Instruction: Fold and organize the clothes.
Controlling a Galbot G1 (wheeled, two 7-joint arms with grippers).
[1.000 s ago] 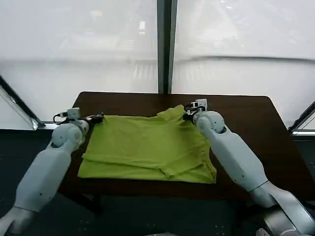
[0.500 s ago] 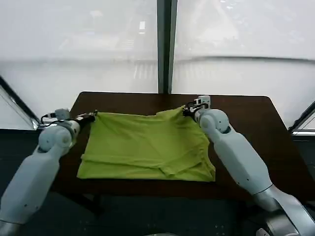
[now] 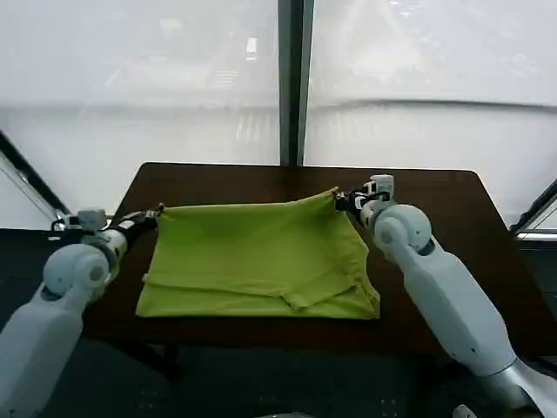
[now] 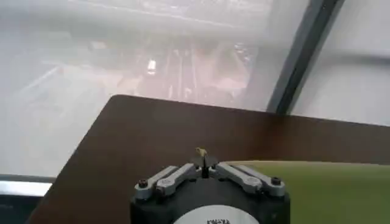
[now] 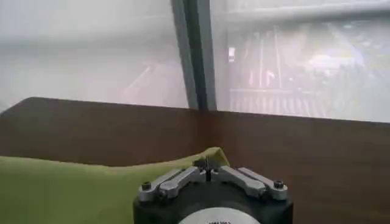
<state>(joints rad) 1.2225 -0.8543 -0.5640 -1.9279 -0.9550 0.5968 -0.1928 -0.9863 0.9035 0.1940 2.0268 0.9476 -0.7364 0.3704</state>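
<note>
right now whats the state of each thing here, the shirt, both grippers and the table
T-shirt: folded over on the table, far edge pulled taut between the two grippers.
Left gripper: shut on the T-shirt's far left corner.
Right gripper: shut on the T-shirt's far right corner.
Table: dark brown, T-shirt across its middle.

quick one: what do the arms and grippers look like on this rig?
Both arms are smooth, rounded pale grey-white shells with ball-like joints. The left gripper and right gripper are small and black, with thin dark cables at the wrists. Wrist views show a black round housing, silver linkage bars and a white label.
</note>
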